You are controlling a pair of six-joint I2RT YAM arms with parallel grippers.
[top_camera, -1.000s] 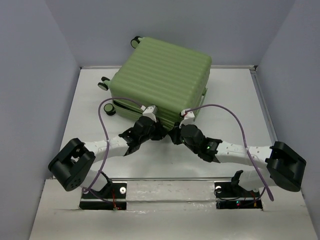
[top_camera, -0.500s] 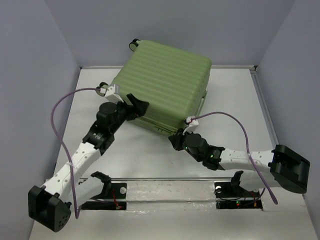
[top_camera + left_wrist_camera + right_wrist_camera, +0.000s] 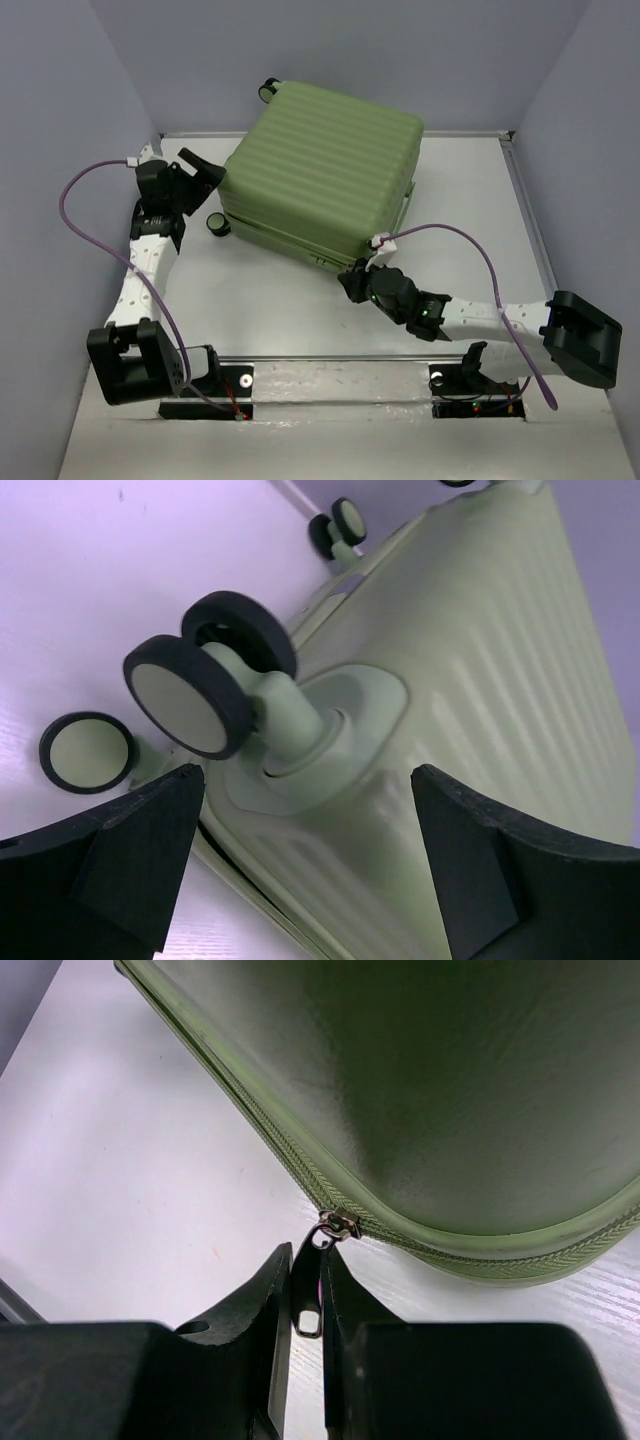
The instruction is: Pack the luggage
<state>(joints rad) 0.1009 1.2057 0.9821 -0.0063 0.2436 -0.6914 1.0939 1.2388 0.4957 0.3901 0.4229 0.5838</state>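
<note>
Between the clamped fingers of the right pincer (image 3: 307, 1260): zipper pull (image 3: 308, 1310) of the suitcase (image 3: 450, 1090). Just ahead of the left pincer (image 3: 305, 780), spread wide: one wheel (image 3: 185, 705).

We have white arm links (image 3: 140, 285), black joints (image 3: 125, 360) and black wedge-shaped fingers (image 3: 130, 865); a purple cable (image 3: 455, 229) loops back from each wrist.

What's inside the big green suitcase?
Nothing inside shows. The suitcase lies closed, only its ribbed shell and wheels visible. The right gripper pinches its zipper pull.
</note>
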